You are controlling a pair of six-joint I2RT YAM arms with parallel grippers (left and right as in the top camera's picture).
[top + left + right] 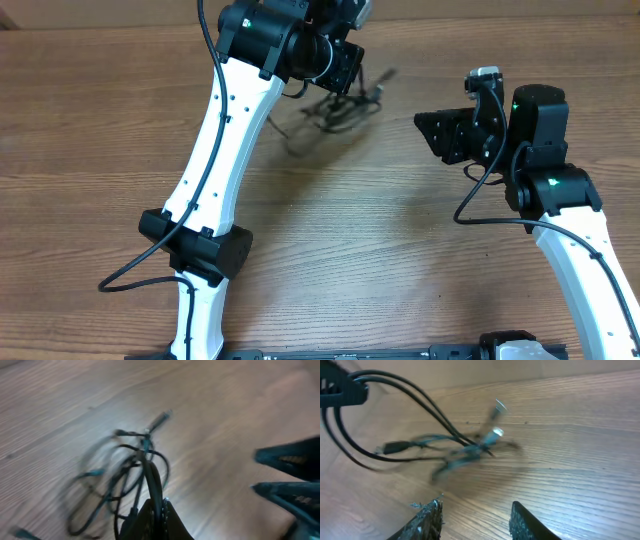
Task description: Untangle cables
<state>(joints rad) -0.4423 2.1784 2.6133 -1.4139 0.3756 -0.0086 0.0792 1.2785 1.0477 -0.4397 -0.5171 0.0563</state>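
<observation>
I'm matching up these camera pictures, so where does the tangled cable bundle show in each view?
Overhead: cable bundle upper centre, just below the left gripper.
Left wrist: centre-left, strands running up from the left gripper at the bottom.
Right wrist: centre, blurred.
Shared landmark: the left gripper, shut on the strands; top left in the right wrist view.

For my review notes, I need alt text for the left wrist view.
The left gripper pinches black cables, their blurred tangle seen against the wooden table. The right gripper stands open at the right edge.
</observation>
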